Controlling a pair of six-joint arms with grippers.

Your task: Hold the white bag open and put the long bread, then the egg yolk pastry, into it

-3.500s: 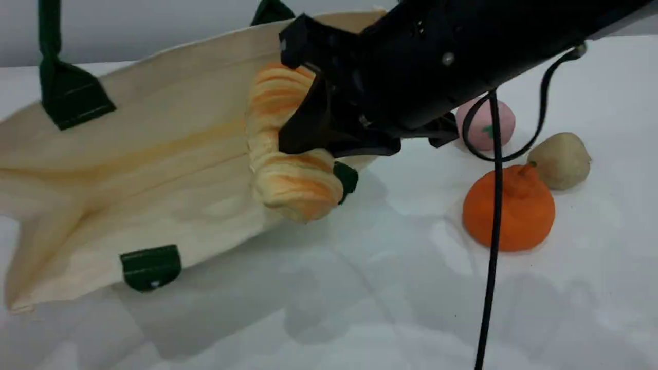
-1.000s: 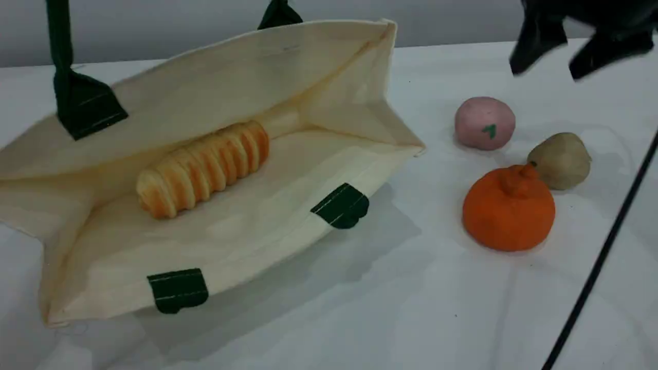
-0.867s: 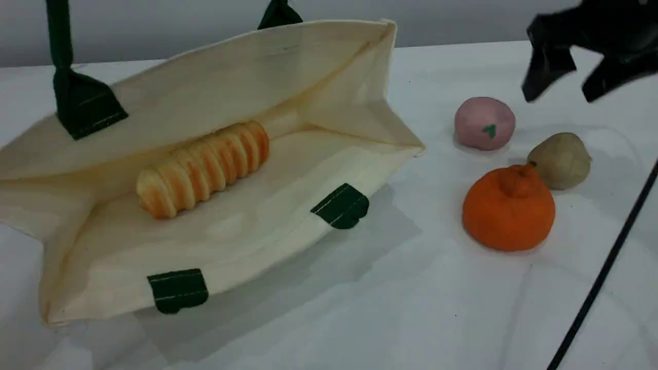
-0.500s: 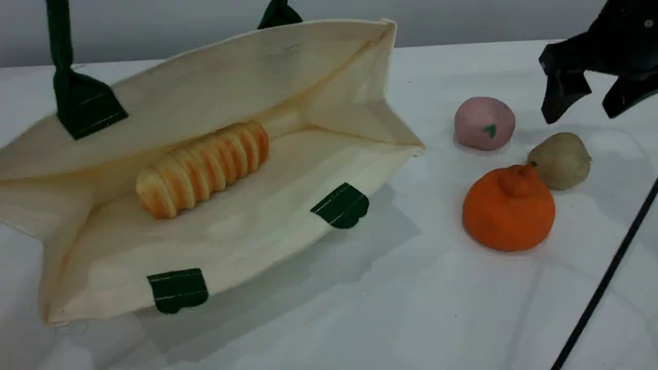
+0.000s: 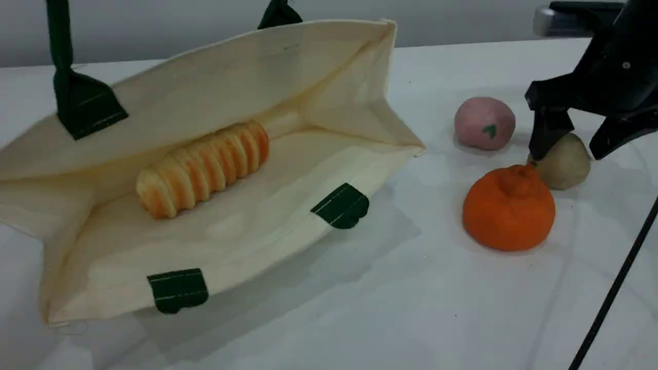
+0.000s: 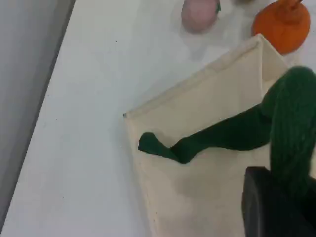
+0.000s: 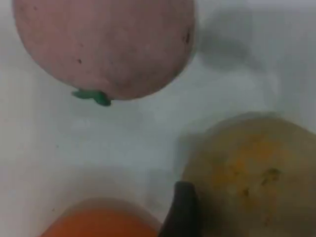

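Observation:
The white bag (image 5: 205, 87) lies on its side with its mouth held wide. Its dark green handle (image 5: 55, 31) runs up out of the scene view. In the left wrist view my left gripper (image 6: 279, 200) is shut on that handle (image 6: 291, 113), above the bag's cream wall (image 6: 207, 163). Inside the bag rests the long bread (image 5: 203, 169). At the right, my right gripper (image 5: 568, 151) is open, its two fingers down on either side of the egg yolk pastry (image 5: 565, 164). The right wrist view shows the pastry (image 7: 252, 173) close beside one fingertip (image 7: 182, 212).
An orange fruit (image 5: 509, 208) sits touching the pastry's near-left side, close to the right gripper's left finger. A pink ball with a green mark (image 5: 484, 123) lies just behind and left. A black cable (image 5: 611, 293) crosses the table's right front corner.
The right gripper, which carried the long bread at the bag's mouth, has left it inside. It then swung right and came down, open, around the egg yolk pastry. The bag stays held.

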